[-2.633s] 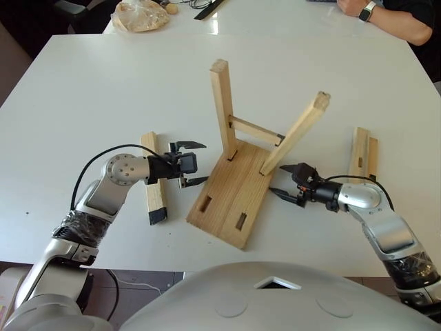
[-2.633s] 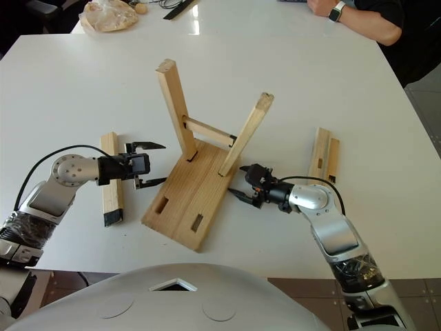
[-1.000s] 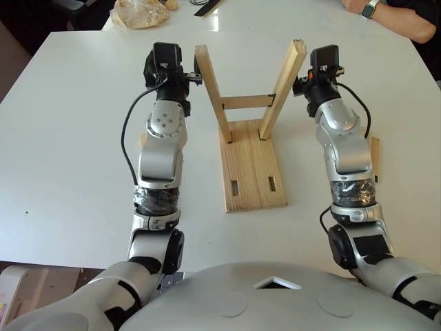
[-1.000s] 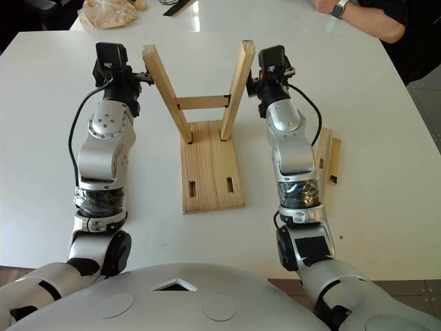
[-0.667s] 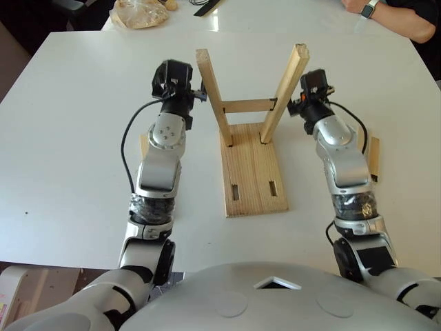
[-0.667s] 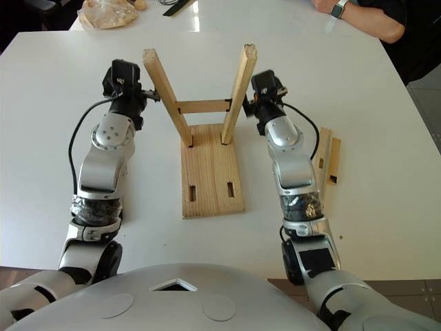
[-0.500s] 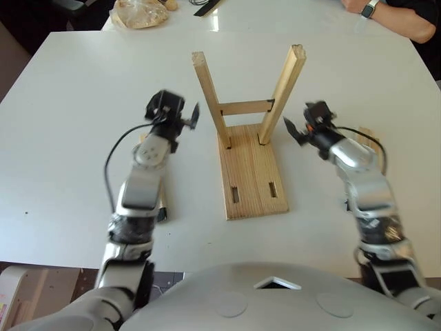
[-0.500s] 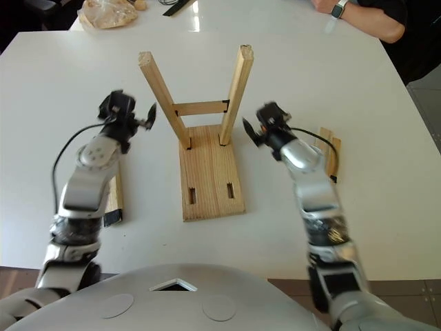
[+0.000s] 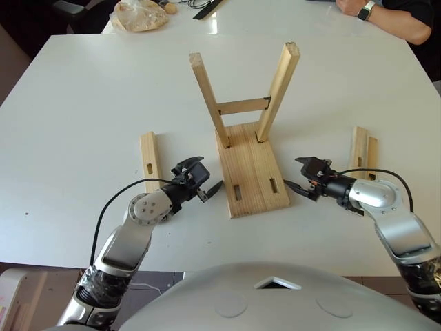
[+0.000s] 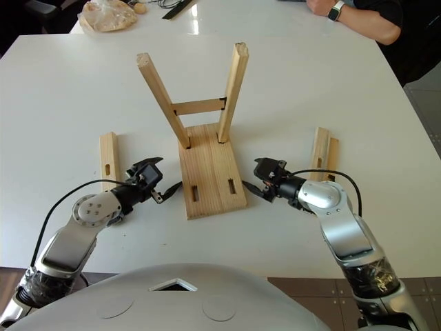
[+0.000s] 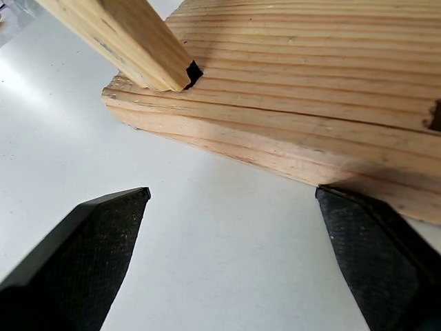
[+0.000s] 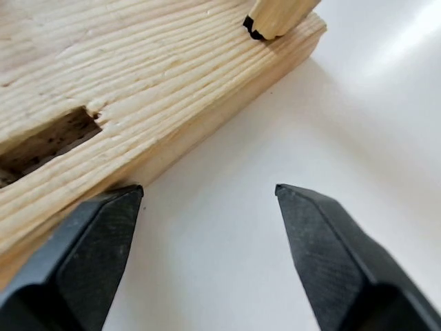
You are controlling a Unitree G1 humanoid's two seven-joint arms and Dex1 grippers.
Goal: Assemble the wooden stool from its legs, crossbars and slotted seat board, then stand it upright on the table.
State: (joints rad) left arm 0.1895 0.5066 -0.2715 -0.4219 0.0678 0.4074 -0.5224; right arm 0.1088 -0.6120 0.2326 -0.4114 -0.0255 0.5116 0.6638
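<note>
1. Far left corner of the bench [image 9: 83,103]: a crumpled bag [image 9: 140,15], well away from everything else.
2. Left side, about halfway back: one loose leg [image 9: 149,162] lying flat, pointing front to back, with a slot cut in it.
3. The left arm comes up from the front edge with its elbow bent and its forearm low over the bench, angled right. The left gripper [image 9: 211,172] is wide open and holds nothing. It's aimed at the left long edge of the seat board [image 9: 251,169]. In the left wrist view one finger [image 11: 375,255] sits right at the board's edge and the other [image 11: 83,255] is out over bare bench.
4. Middle of the bench, toward the front: the seat board lies flat. A left leg [image 9: 209,100] and a right leg [image 9: 277,93] are stuck into its far slots, splaying apart as they rise. A crossbar [image 9: 242,106] joins them. The two near slots are open holes.
5. The right arm mirrors the left: elbow bent, forearm low and pointing left. The right gripper [image 9: 292,172] is spread open too and grips nothing, just beside the board's right edge. One finger [image 12: 83,241] is up against the wood and the other [image 12: 331,248] is over the bench.
6. Right side: a pair of loose sticks [image 9: 358,148] lying flat side by side, one shorter than the other.
</note>
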